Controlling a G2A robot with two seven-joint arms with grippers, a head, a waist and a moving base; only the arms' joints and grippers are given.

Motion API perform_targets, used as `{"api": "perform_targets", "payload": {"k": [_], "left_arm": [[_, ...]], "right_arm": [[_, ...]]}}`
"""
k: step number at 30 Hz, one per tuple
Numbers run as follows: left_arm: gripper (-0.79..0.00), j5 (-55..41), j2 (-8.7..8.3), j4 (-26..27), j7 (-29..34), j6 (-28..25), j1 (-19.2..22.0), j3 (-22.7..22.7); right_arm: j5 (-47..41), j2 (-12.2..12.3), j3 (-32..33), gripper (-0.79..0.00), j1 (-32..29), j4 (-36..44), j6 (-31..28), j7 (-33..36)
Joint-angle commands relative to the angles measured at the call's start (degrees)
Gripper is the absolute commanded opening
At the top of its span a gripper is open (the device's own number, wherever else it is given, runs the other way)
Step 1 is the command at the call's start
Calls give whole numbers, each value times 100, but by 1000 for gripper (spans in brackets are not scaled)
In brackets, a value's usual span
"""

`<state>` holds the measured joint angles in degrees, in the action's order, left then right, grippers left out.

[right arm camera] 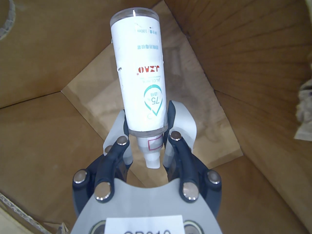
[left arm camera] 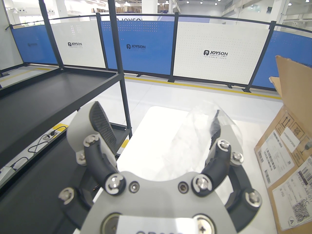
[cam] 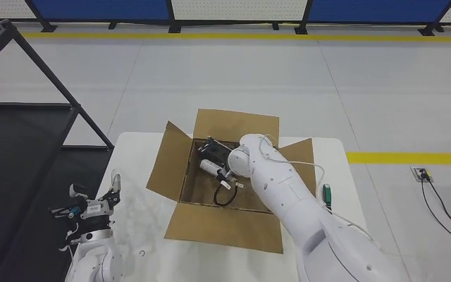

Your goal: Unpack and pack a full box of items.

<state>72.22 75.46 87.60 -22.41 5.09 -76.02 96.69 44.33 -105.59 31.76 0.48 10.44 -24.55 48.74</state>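
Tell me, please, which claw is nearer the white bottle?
Right. The right claw grips the white bottle inside the cardboard box; the left claw sits outside it, at the table's edge.

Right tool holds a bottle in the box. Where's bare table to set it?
Bare: table strip before the box's near flap; far-left corner behind the left flap. Tight: right strip, green-handled item lies there; clear plastic at the left tool. Right tool grips the bottle.

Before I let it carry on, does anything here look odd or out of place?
Yes: clear plastic film hangs over one finger of the open left gripper, as if snagged. The right gripper holds the white bottle inside the cardboard box, which looks normal.
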Motion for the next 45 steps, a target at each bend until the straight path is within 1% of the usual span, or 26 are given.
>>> {"api": "perform_targets", "payload": {"k": [1, 3, 6, 10, 11, 12, 15, 16, 17, 18, 19, 20, 34, 37, 42, 45], "left_arm": [[0, 0, 0, 0, 0, 0, 0, 0], [0, 0, 0, 0, 0, 0, 0, 0], [0, 0, 0, 0, 0, 0, 0, 0], [0, 0, 0, 0, 0, 0, 0, 0], [0, 0, 0, 0, 0, 0, 0, 0], [0, 0, 0, 0, 0, 0, 0, 0], [0, 0, 0, 0, 0, 0, 0, 0], [0, 0, 0, 0, 0, 0, 0, 0], [0, 0, 0, 0, 0, 0, 0, 0], [0, 0, 0, 0, 0, 0, 0, 0], [0, 0, 0, 0, 0, 0, 0, 0], [0, 0, 0, 0, 0, 0, 0, 0], [0, 0, 0, 0, 0, 0, 0, 0], [0, 0, 0, 0, 0, 0, 0, 0], [0, 0, 0, 0, 0, 0, 0, 0], [0, 0, 0, 0, 0, 0, 0, 0]], "right_arm": [[34, 55, 20, -785, 5, 156, -112, -96], [87, 123, 42, -785, -5, 357, -184, -176], [193, 250, 92, -785, -53, 764, -55, -187], [341, 488, 239, -785, -215, 1563, 307, 53], [402, 574, 300, -785, -295, 1873, 446, 171], [476, 672, 381, -785, -398, 2221, 619, 309], [889, 1074, 776, -785, -964, 3806, 1256, 955], [1005, 1164, 885, -785, -1125, 4200, 1379, 1111], [1228, 1348, 1144, -785, -1502, 5030, 1547, 1408], [1379, 1439, 1292, -785, -1702, 5423, 1671, 1566], [1596, 1561, 1517, -785, -2017, 6009, 1875, 1763], [1800, 1693, 1748, -785, -2428, 6708, 1917, 2032], [1800, 1693, 1748, -785, -2428, 6708, 1917, 2032], [1747, 1703, 1796, -785, -2520, 6832, 1763, 1776], [1602, 1806, 2390, -785, -2732, 7413, 1885, 1591], [1788, 1921, 2955, -785, -3075, 8079, 2214, 1511]]}}
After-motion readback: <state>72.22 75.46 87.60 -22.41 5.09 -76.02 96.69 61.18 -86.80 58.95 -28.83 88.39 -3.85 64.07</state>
